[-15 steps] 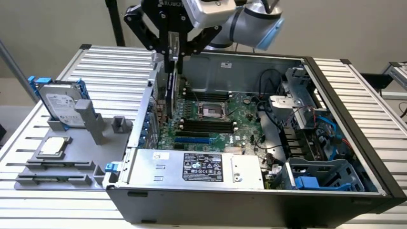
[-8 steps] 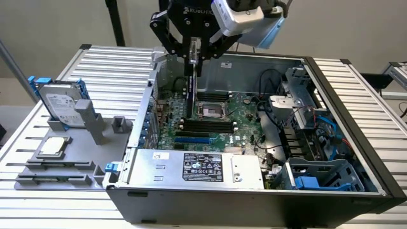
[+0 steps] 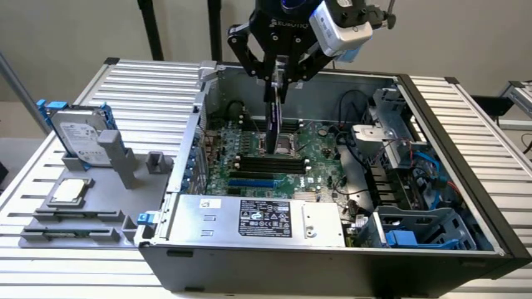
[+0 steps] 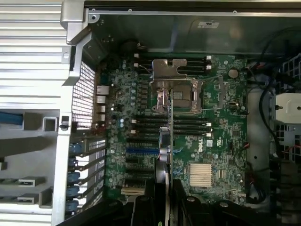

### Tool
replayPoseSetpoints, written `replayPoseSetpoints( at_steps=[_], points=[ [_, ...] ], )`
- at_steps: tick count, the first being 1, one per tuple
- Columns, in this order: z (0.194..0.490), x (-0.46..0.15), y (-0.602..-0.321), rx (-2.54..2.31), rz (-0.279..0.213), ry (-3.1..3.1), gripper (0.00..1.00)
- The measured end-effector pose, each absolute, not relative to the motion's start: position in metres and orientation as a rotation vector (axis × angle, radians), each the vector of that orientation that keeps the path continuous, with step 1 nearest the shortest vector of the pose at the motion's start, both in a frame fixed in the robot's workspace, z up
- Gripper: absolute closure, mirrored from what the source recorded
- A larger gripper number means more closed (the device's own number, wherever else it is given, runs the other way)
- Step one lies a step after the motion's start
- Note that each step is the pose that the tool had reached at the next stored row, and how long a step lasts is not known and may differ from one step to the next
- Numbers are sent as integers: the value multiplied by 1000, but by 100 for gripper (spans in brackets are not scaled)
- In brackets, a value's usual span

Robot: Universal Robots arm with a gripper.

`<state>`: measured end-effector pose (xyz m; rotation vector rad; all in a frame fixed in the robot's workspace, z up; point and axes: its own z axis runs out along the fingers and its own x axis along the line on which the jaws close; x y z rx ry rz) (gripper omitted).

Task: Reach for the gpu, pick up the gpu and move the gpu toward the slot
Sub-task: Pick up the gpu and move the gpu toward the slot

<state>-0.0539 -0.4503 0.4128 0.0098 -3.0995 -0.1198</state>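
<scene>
The gpu point(image 3: 273, 115) was seen clamped between the jaws of the gripper point(image 3: 280, 71), hung edge-on above the motherboard point(image 3: 320, 149) inside the open computer case point(image 3: 332, 261). Its lower edge would best be kept parallel to the blue expansion slot point(image 4: 141, 151).

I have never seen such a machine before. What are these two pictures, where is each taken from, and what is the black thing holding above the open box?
The black thing is a robot arm's gripper. Its fingers are shut on the gpu, a thin card seen edge-on, hanging upright over the motherboard inside an open computer case. The exterior view comes from a camera beside the table. The wrist view comes from a camera on the arm, looking straight down along the card into the case. On the slatted table, at the exterior view's left, a grey holder carries a silver hard drive with blue rails and a small square chip.
</scene>
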Motion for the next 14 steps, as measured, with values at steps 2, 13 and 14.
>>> replayPoseSetpoints(
  at_steps=[2,13,14],
  points=[
    [409,-45,-447,10,-120,-3099,74],
    [405,-34,-443,10,-120,-3099,74],
    [405,-34,-443,10,-120,-3099,74]
  ],
)
